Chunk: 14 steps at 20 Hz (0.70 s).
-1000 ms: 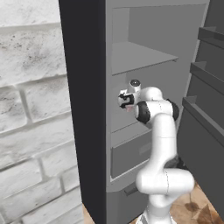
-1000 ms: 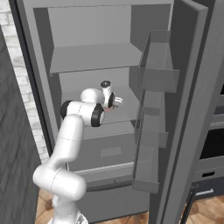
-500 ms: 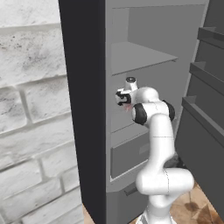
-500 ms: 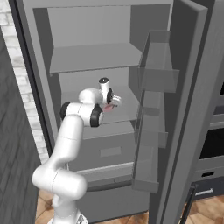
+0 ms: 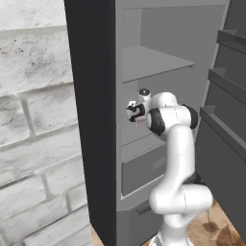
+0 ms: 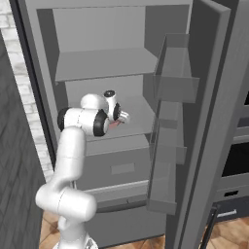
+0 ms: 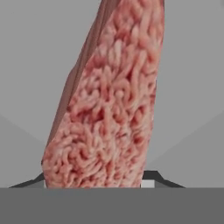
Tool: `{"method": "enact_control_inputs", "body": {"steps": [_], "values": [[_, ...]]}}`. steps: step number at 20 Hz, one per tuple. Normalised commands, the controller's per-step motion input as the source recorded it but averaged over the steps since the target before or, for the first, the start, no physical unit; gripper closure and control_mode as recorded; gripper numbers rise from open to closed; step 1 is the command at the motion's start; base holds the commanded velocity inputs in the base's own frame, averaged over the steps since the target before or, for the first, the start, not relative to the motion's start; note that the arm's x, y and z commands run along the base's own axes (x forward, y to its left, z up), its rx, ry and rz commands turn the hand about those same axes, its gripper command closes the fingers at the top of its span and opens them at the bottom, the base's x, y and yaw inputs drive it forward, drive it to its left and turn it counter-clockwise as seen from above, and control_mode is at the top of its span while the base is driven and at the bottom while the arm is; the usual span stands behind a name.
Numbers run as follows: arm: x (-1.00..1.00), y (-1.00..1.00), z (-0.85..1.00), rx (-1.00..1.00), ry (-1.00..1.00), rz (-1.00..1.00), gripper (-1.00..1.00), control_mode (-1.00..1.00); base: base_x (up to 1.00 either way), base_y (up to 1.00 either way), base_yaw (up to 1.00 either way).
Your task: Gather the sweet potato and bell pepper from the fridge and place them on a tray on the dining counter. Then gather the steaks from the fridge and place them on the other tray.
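Note:
A pink, marbled steak (image 7: 109,109) stands close in the hand view, rising from between my fingertips. My gripper (image 5: 136,115) is inside the open grey fridge (image 5: 96,144), just above its middle shelf (image 6: 138,129), and is shut on the steak. From the right base view the gripper (image 6: 122,117) points into the fridge, with a bit of pink steak (image 6: 115,124) showing under the hand. The bell pepper, sweet potato, trays and dining counter are out of view.
The fridge door (image 6: 204,121) hangs open on the right, its bins (image 6: 170,87) close beside the arm. An upper shelf (image 6: 107,63) sits above the hand and a shut drawer (image 6: 116,165) below. A white brick wall (image 5: 33,120) borders the fridge's left side.
The hand has turned and shifted slightly over the middle shelf, still holding the steak. The base and the fridge have not moved.

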Motion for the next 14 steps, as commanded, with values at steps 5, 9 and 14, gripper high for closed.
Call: {"method": "enact_control_inputs", "body": {"steps": [5,9,14], "values": [[-1.00,0.00,-0.22,0.01,-0.51,-0.09,1.00,-1.00,0.00,0.00,0.00],[-0.85,0.00,0.06,0.05,-0.49,-0.07,1.00,-1.00,0.00,0.00,0.00],[-0.63,0.00,0.41,0.13,-0.34,-0.05,1.00,-1.00,0.00,0.00,0.00]]}}
